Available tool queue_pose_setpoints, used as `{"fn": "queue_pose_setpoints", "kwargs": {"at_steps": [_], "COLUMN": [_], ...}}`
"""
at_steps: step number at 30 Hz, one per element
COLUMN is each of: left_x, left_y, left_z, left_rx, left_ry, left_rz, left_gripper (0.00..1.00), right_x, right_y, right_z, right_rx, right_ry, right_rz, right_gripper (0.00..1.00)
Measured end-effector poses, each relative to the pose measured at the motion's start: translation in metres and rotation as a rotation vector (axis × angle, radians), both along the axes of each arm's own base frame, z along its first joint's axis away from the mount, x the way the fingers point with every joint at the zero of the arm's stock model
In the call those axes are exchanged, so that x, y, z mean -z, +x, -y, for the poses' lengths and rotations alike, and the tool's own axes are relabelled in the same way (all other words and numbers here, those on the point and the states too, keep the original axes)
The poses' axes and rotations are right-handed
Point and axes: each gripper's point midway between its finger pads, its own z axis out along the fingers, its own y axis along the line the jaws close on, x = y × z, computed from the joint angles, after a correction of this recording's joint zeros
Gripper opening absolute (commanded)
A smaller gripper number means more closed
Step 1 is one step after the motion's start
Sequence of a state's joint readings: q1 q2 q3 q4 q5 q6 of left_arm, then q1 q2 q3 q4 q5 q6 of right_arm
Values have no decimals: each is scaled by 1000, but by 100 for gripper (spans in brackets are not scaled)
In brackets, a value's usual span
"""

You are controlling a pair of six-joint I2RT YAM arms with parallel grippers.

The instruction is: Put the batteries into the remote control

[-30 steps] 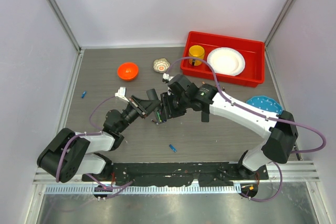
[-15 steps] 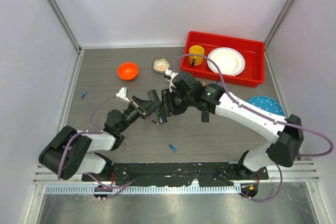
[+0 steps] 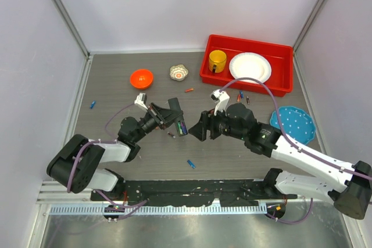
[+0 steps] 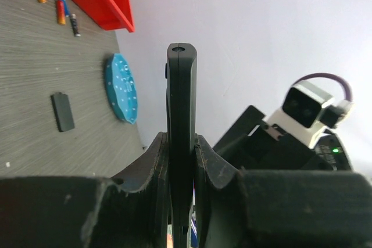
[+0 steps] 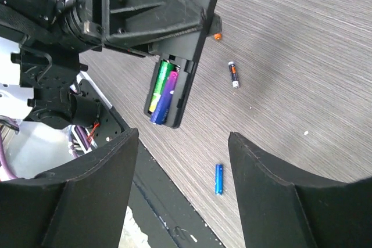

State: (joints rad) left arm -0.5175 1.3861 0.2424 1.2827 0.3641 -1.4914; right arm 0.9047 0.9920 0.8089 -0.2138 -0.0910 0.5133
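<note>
While the left gripper (image 3: 174,115) clamps the remote control (image 3: 181,126) by its broad faces, I see the black bar lifted off the table (image 3: 145,161) near the middle, with its battery slot turned toward the right arm. On the left wrist view the bar stands straight out from between the two fingers (image 4: 154,166), pinched tight. On the right wrist view the slot is uncovered, and a green battery (image 5: 163,76) and a purple battery (image 5: 167,94) lie side by side in it, near the free end.

The right gripper (image 3: 199,130) sits just beside the remote without touching it. Its jaws are spread, and I see the table and a blue battery through the gap.

Below the remote, a blue battery (image 5: 218,179) and a black-and-orange battery (image 5: 232,74) lie loose on the table. A few more batteries (image 3: 239,96) rest just in front of the red bin (image 3: 244,39), which holds a yellow cup (image 3: 218,60) and a white plate (image 3: 250,67). A teal plate (image 3: 293,121) lies on the right side. An orange bowl (image 3: 141,78) and a small patterned bowl (image 3: 179,72) sit toward the far side.
</note>
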Motion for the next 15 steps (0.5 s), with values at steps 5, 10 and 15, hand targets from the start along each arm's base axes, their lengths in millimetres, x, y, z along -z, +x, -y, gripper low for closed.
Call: {"fn": "queue_pose_setpoints", "kwargs": {"at_steps": [5,10,15], "left_x": [-16,-19,-18], "left_y": [1,-1,-5], "left_z": [7,11,14], "left_rx": [39,66,83], "left_ry": [-38,-50,-49], "left_rz": [10,3,-3], "left_gripper": [0,0,0], "right_x": [6,-8,-17], "right_y": [-4,-8,-10], "right_z": [0,0,-4], "right_rx": [-22,-47,-78], "right_ry": [71,150,198], "right_rz": [46,105,136], "right_gripper": [73,73,71]}}
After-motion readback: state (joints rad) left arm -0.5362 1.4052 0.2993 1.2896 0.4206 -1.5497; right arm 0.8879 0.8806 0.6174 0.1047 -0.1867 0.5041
